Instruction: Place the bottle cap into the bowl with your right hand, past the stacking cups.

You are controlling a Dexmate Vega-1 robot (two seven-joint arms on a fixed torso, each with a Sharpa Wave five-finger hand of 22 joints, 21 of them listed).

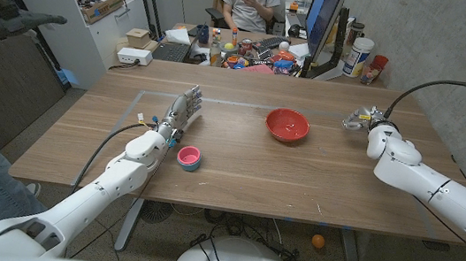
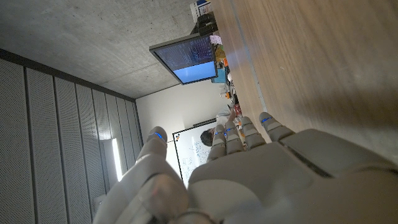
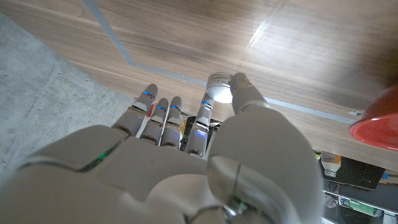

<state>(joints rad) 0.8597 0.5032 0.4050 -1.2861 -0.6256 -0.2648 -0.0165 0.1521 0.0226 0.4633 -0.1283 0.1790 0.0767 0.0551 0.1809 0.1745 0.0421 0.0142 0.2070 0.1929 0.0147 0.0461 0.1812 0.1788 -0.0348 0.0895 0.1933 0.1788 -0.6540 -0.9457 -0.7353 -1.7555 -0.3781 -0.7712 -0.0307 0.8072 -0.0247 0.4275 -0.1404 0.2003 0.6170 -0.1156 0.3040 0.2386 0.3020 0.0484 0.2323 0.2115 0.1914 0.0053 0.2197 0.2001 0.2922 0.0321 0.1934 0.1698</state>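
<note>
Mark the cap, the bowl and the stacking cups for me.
bottle cap (image 3: 219, 88): right wrist view, its ribbed side.
red bowl (image 1: 288, 126): head view, its inside.
stacking cups (image 1: 189, 156): head view, pink inner cup.

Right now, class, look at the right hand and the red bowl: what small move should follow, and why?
Probably carry the right hand leftward toward the red bowl. The right wrist view shows the bottle cap pinched between its fingers, and the bowl sits apart from it.
</note>
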